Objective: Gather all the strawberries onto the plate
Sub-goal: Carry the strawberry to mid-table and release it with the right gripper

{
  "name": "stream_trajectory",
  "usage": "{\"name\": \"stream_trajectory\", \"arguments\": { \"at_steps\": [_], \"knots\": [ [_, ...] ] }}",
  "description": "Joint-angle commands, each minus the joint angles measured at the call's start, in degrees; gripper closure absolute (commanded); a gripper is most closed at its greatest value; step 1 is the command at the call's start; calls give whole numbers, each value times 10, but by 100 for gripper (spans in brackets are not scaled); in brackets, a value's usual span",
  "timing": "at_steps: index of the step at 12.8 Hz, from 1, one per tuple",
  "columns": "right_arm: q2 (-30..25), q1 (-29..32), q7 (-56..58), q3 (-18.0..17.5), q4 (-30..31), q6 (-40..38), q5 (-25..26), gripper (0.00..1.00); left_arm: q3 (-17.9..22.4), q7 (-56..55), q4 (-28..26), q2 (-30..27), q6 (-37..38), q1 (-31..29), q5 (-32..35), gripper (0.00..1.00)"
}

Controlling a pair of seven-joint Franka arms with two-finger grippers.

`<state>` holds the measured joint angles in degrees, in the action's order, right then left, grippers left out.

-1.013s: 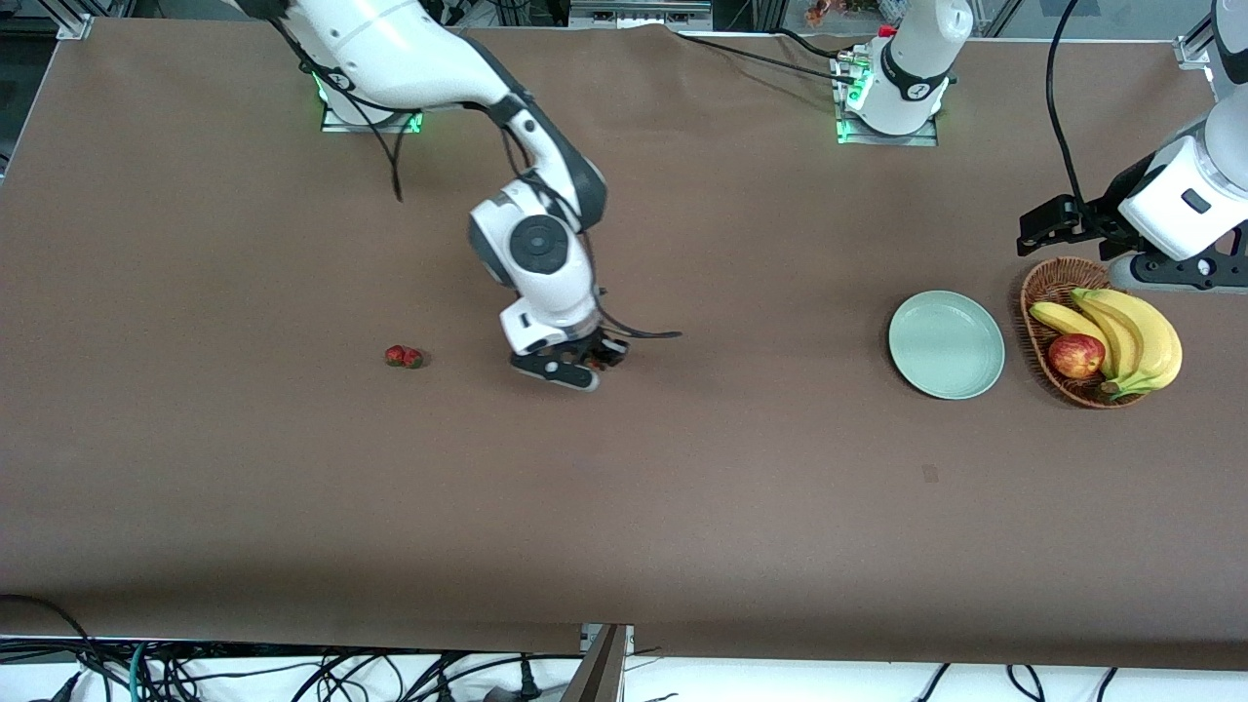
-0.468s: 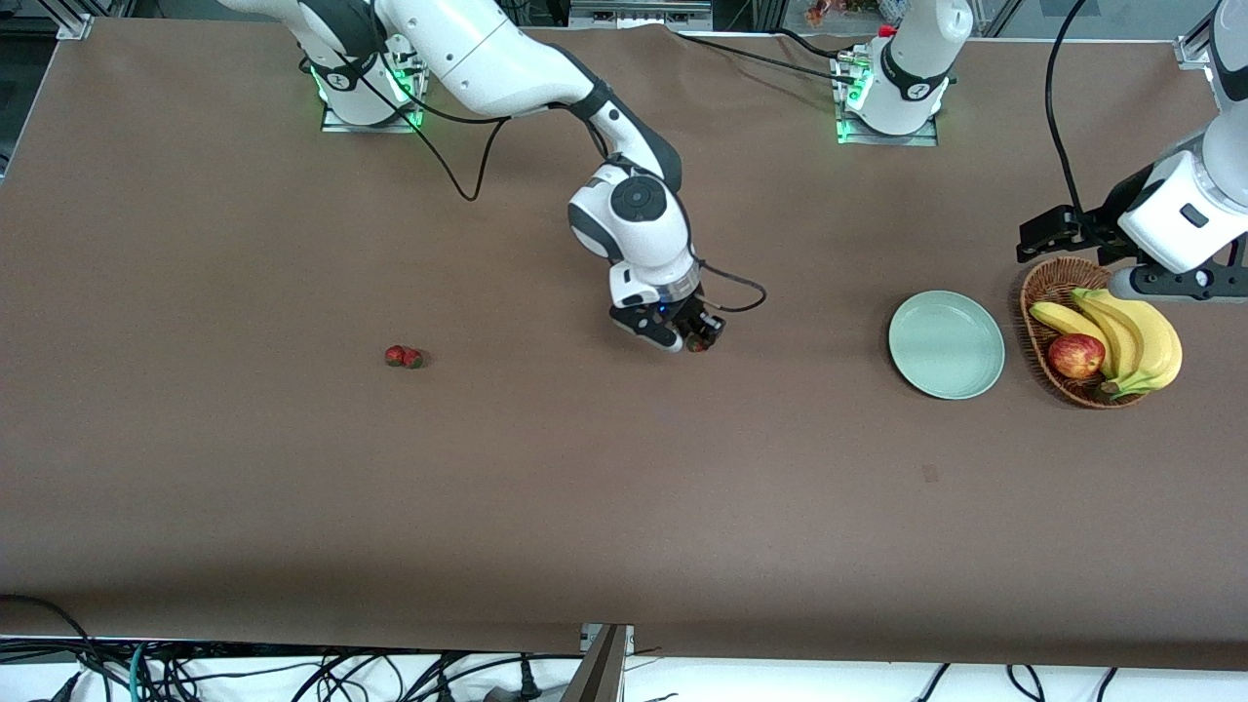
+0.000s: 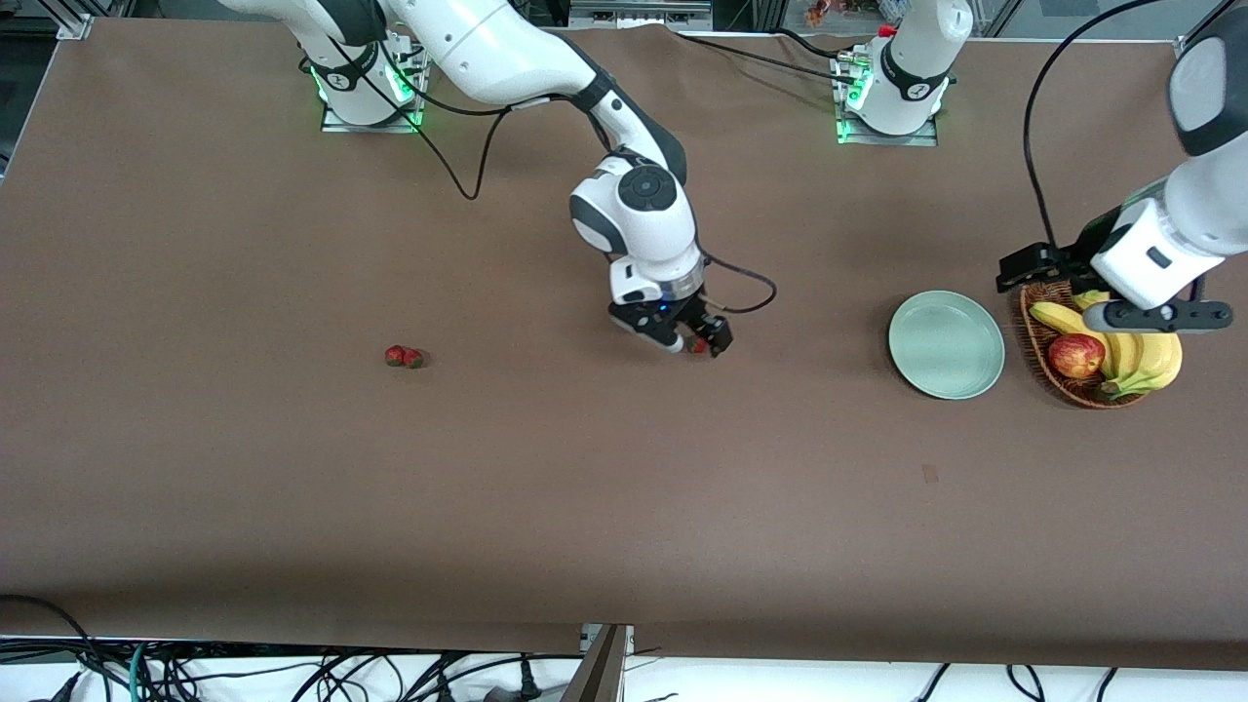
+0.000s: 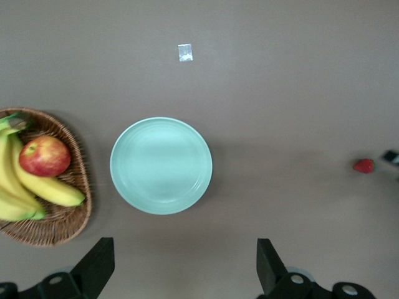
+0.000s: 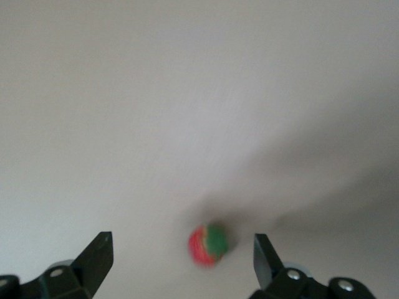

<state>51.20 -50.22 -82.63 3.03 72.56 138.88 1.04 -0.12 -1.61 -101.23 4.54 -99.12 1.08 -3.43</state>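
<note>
Between the right gripper's (image 5: 181, 258) wide-spread black fingers (image 5: 93, 258), free of both, sits a small red strawberry with a green leafy cap (image 5: 207, 245), seemingly on the brown table (image 3: 624, 507) mid-way along. Two more red strawberries (image 3: 403, 357) touch, toward the right arm's end. The left gripper (image 4: 184, 268), open and empty, hovers over the wicker basket's edge (image 3: 1032, 336), beside the round, bare mint-green plate (image 3: 946, 344).

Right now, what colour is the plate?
Pale mint green, plain all over. The plate shows best in the left wrist view.
</note>
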Motion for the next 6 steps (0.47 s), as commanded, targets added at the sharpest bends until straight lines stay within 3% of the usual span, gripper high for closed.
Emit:
{"name": "stream_trajectory", "arguments": {
  "at_steps": [1, 3, 6],
  "knots": [
    [-64, 45, 152, 0, 16, -140, -2, 0, -15, -4, -55, -10, -59, 3, -10, 0],
    [-87, 71, 251, 22, 28, -213, -2, 0, -64, -66, -86, -1, -117, 2, -11, 0],
    [-147, 101, 424, 72, 113, -244, -4, 0, -170, -233, -97, 45, -206, 4, -3, 0]
  ]
}}
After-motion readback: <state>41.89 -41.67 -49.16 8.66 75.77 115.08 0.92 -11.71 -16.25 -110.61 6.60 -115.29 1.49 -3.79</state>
